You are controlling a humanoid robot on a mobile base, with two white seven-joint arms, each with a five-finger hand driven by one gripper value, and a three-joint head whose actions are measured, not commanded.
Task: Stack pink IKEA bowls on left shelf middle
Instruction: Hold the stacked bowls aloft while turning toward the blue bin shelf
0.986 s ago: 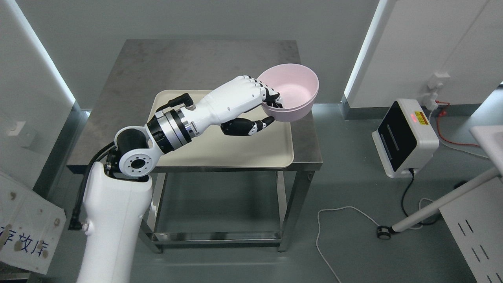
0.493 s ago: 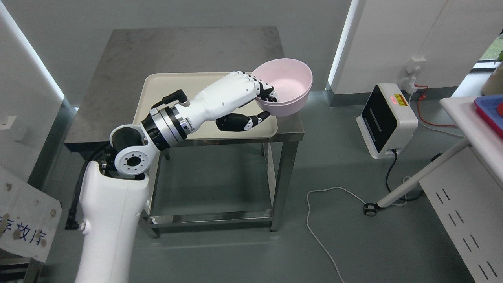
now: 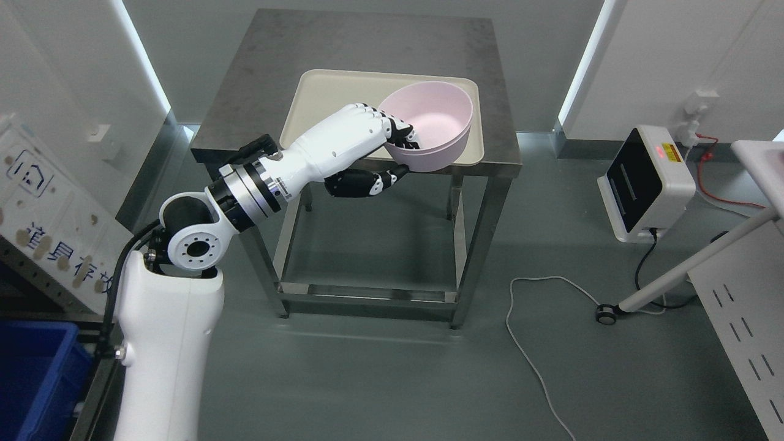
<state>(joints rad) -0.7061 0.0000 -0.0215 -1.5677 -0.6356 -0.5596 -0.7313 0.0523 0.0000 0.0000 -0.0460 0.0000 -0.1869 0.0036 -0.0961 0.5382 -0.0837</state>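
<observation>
Head view first takes in the surroundings: a white device (image 3: 643, 184) with a dark front panel and a small red light stands on the floor at the right, a white cable (image 3: 539, 343) trailing across the grey floor beside it. A blue bin (image 3: 37, 373) sits at the lower left under a labelled white panel (image 3: 43, 208). Nothing stands between the arm and the steel table (image 3: 269, 79), whose worn top carries a cream tray (image 3: 318, 92). Pale walls close in the room behind. The pink bowl (image 3: 438, 131) is held over the tray's right part, tilted slightly toward the camera; a rim line low on its side suggests two nested bowls, though this is hard to confirm. The left hand (image 3: 373, 153) grasps it at the near-left rim, fingers (image 3: 401, 131) hooked inside, thumb (image 3: 367, 182) beneath.
</observation>
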